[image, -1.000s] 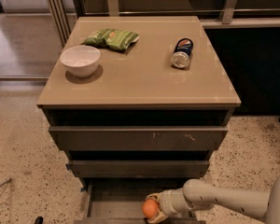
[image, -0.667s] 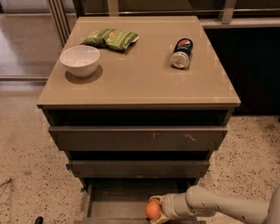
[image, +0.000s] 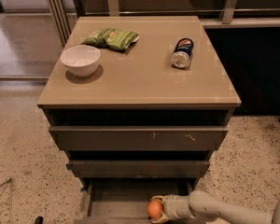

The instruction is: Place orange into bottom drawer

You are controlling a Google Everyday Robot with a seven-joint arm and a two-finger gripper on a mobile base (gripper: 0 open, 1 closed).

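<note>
From where I sit, the speckled floor (image: 23,148) fills the left side, and the desk (image: 144,85) stands in the middle with its tan top facing up at me. Near the top's left edge a white bowl (image: 80,59) sits upright. Just behind it, toward the back-left corner, a green snack bag (image: 112,38) lies flat, close to the bowl but apart from it as far as I can see. Across the top, toward the right edge and the back, a can (image: 182,53) lies on its side, well apart from both. Under the front edge the drawer fronts step down: the wide scratched drawer front (image: 137,138), then the middle drawer front (image: 137,168) beneath it. Lowest is the bottom drawer (image: 116,205), pulled out toward me so its shallow tray is open from above. The orange (image: 154,209) is a little right of the tray's middle, near the front lip and within the tray's outline. I cannot tell whether it rests on the tray floor. The gripper (image: 157,209) is right there, its fingers wrapped around the fruit, so I read it as grasping the orange. The pale arm (image: 219,210) runs from the gripper to the right, below the desk's front-right corner, and leaves my view at the lower right.
</note>
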